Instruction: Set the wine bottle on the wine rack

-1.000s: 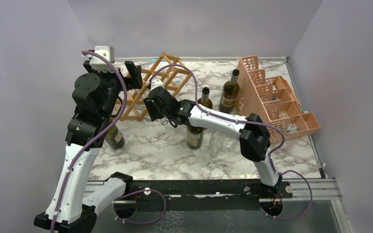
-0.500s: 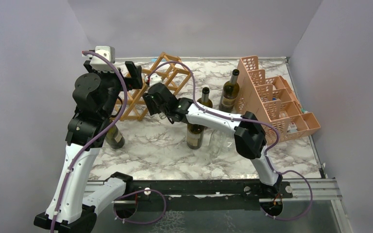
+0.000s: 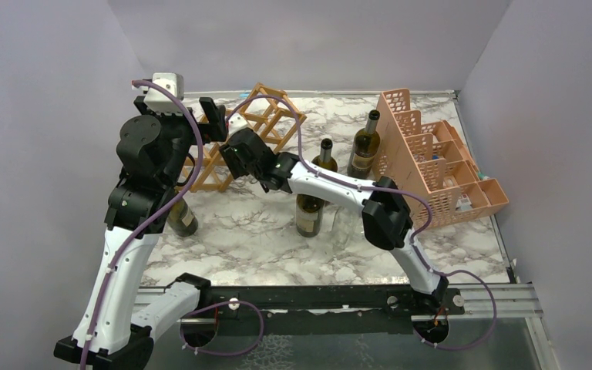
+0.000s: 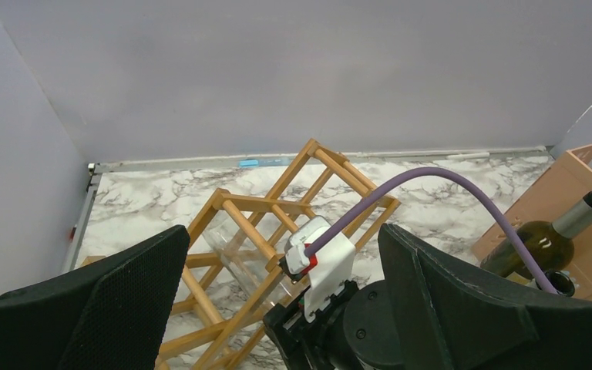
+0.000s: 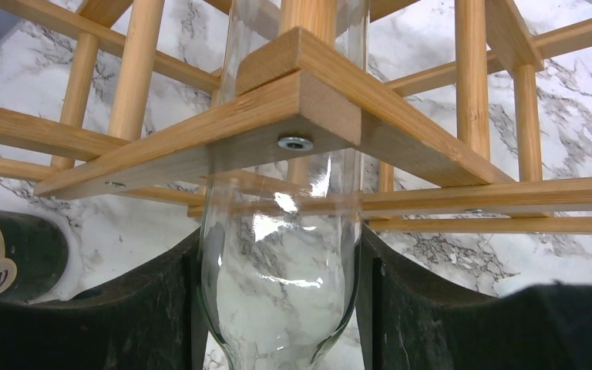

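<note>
The light-brown wooden wine rack (image 3: pixel 271 116) stands at the back left of the marble table. It also shows in the left wrist view (image 4: pixel 253 206) and the right wrist view (image 5: pixel 317 108). My right gripper (image 3: pixel 240 156) is shut on a clear glass wine bottle (image 5: pixel 281 262) near its shoulder. The bottle's body reaches into a cell of the rack and shows through the sticks in the left wrist view (image 4: pixel 235 250). My left gripper (image 3: pixel 210 119) is open and empty, held above the rack's left side.
A dark bottle (image 3: pixel 311 202) and a green bottle (image 3: pixel 364 146) stand mid-table. Another dark bottle (image 3: pixel 183 217) stands by the left arm. A clear bottle (image 3: pixel 347 223) stands near the right arm. A pink plastic crate (image 3: pixel 432 158) stands at the right.
My right gripper has moved left and further back toward the rack, carrying the clear bottle deeper into the cell. The left arm has not moved.
</note>
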Motion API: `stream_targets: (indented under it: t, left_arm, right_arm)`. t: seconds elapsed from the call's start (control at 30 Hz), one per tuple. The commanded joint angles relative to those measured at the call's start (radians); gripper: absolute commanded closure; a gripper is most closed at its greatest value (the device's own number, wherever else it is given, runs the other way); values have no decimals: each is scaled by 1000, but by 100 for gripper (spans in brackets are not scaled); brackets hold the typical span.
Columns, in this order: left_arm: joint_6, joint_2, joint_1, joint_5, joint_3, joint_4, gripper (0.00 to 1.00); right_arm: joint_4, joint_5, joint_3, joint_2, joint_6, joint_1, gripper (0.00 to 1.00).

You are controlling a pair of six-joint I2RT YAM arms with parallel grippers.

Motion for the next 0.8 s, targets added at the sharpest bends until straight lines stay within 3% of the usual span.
stream_targets:
  t: [0.0,0.37,0.77]
  left_arm:
    - [7,-9,0,19,36,-3,1]
    - [12,-12,0,19,33,-4,1]
    - [13,-10,0,19,33,-2,1]
  right_arm:
    - [23,-6,64,54,-40,-1,64]
    - [-75,-29,167,116,-66,-4,44]
    - [-85,-54,130,64,-66,-4,27]
